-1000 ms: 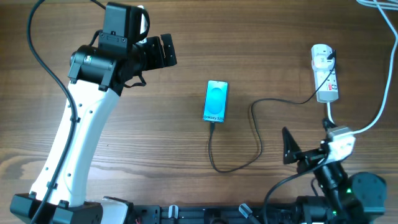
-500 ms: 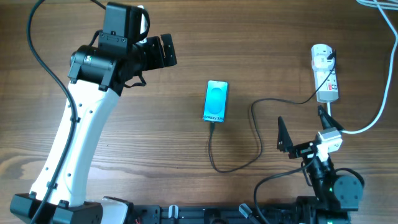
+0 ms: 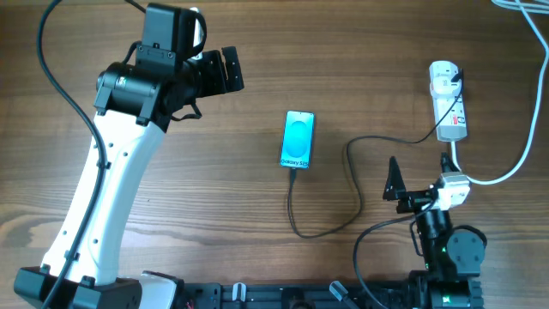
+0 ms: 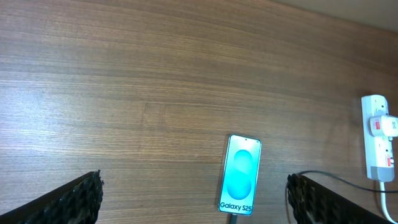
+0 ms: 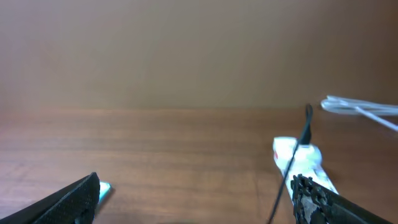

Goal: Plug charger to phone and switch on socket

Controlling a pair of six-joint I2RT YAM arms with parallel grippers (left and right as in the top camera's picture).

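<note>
The phone (image 3: 298, 140) lies flat mid-table with its teal screen up; it also shows in the left wrist view (image 4: 240, 174). The charger cable (image 3: 354, 184) runs from the phone's near short end, where its tip sits against the edge, loops round and goes to the black plug in the socket (image 3: 448, 101). The socket also shows in the left wrist view (image 4: 380, 137) and the right wrist view (image 5: 297, 158). My left gripper (image 3: 225, 70) is open and empty, high at the far left of the phone. My right gripper (image 3: 419, 178) is open and empty, just in front of the socket.
A thick white lead (image 3: 523, 146) curves from the socket's near end along the right table edge and shows in the right wrist view (image 5: 360, 109). The left arm's white body (image 3: 103, 197) stretches along the left side.
My right arm has swung so that its open gripper sits a little further forward, closer to the socket. The left arm, phone and cable have not moved.
</note>
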